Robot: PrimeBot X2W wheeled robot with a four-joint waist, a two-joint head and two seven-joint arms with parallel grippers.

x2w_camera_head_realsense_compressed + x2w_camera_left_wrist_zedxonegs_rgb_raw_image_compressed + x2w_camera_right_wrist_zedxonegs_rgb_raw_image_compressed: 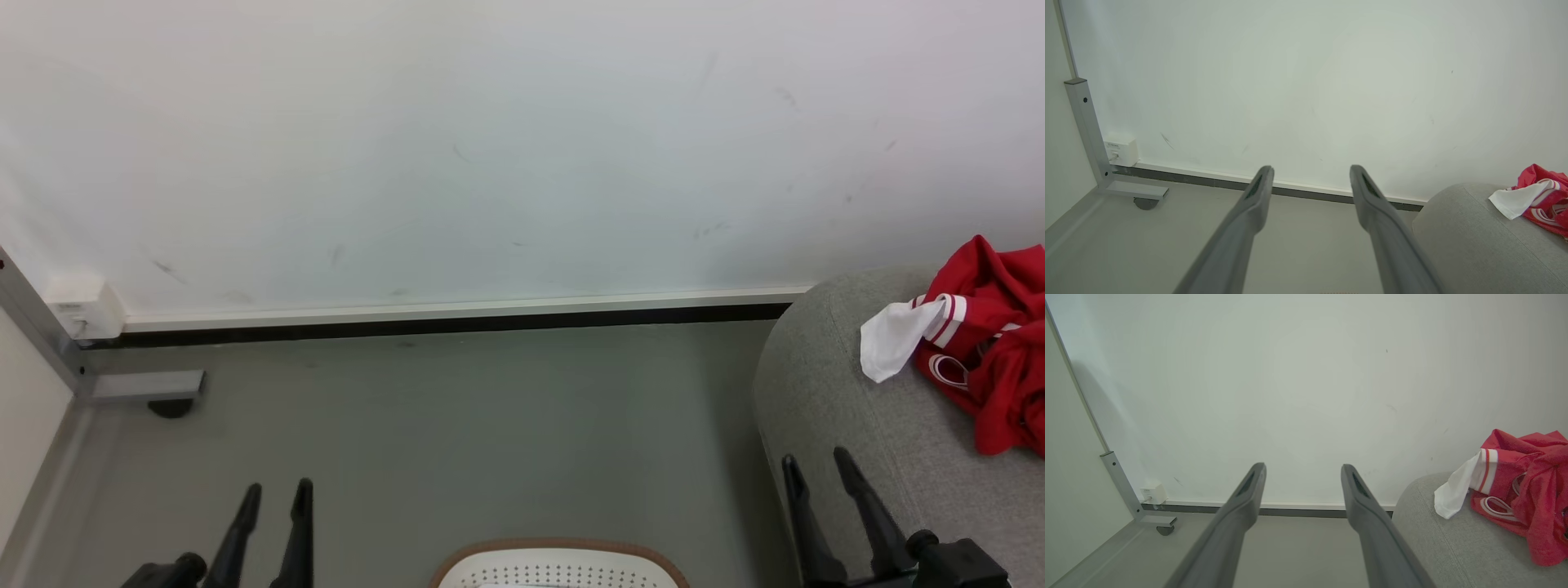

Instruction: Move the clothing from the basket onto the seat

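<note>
A grey metal frame leg point(147, 385) and a small white wall box point(82, 306) are seen at the grey floor's point(457, 425) far left corner. The oval white perforated basket with brown rim point(559, 545) is cut off below, so its contents cannot be told. The crumpled red-and-white clothing point(1000, 327) is laid near the light-grey fabric seat's point(824, 408) rounded end. The left gripper point(279, 486) and right gripper point(815, 456) are held spread, empty.

Bright-red crumpled sports clothing point(1000, 343) with white stripe trim, light-grey fabric sofa seat point(824, 392), white hole-dotted plastic basket point(559, 572) with tan-brown rim.
</note>
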